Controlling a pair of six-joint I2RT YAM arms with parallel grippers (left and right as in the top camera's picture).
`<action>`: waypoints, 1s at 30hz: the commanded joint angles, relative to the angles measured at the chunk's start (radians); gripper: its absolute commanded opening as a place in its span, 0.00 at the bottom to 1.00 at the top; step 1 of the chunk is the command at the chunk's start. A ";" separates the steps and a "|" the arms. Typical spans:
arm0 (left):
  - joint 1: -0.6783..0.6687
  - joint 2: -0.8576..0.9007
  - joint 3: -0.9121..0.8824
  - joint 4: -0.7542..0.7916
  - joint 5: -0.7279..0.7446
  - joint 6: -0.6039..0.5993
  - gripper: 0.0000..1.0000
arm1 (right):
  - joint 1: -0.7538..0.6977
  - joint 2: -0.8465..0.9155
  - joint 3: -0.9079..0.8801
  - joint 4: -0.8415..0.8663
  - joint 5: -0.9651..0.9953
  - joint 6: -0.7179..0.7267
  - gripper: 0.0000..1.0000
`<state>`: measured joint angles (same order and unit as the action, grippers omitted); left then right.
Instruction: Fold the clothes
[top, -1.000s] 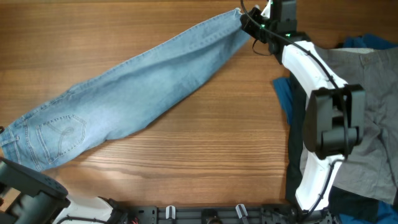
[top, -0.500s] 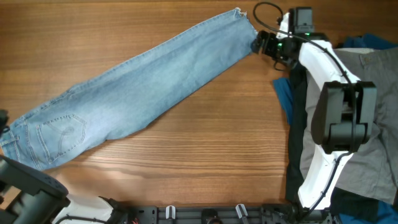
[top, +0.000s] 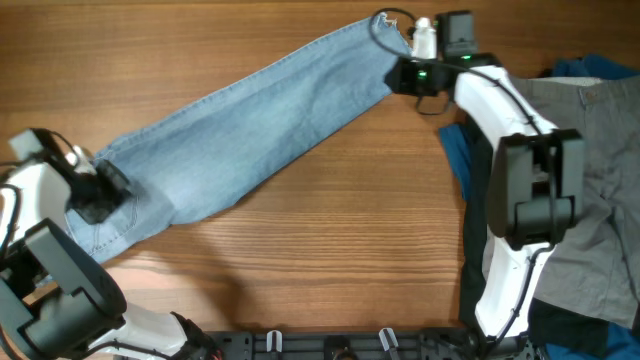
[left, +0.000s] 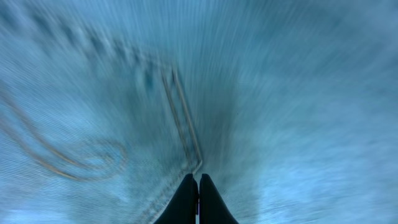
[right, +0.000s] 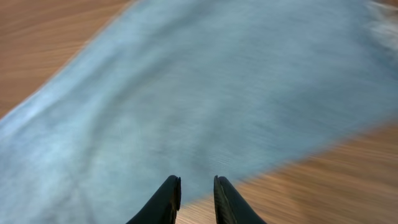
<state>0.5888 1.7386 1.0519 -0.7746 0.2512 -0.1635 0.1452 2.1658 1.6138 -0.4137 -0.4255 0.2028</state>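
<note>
While both wrist views are smeared by motion, I can make out the left gripper (left: 198, 177) well enough: its two fingers are pressed together with no gap, tips down on the jeans (top: 250, 120) right at the stitched corner of a back pocket (left: 180, 112). Whether any denim is pinched between them I cannot tell. From overhead, that gripper (top: 100, 190) sits on the waist end of the jeans at the left of the table (top: 300, 250). The right gripper (right: 196, 180) has its fingers only narrowly parted, with nothing between them, hanging over the edge of the leg where cloth meets wood; overhead it (top: 392, 72) is against the hem end at the top, though I cannot tell whether it touches. The jeans lie flat in a long diagonal, waist at lower left, hem at upper right, with a grey garment (top: 600, 150) heaped at the right. Compared with a second ago, the left arm has swung in from the bottom corner onto the pocket, and the right gripper, which had backed off the hem half a second ago, is back at it. The jeans have barely shifted.
</note>
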 joint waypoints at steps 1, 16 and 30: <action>-0.008 0.012 -0.077 0.039 -0.016 -0.107 0.04 | 0.082 0.028 -0.016 0.093 -0.027 0.023 0.22; -0.009 0.012 -0.079 0.150 -0.227 -0.076 0.13 | 0.148 0.132 -0.016 -0.274 0.232 0.531 0.04; -0.005 0.012 0.048 0.222 -0.249 -0.012 0.27 | 0.103 -0.203 -0.015 -0.430 0.352 0.111 0.43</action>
<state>0.5816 1.7432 1.0073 -0.4870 0.0200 -0.2226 0.2913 2.0911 1.5917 -0.8944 -0.1406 0.4667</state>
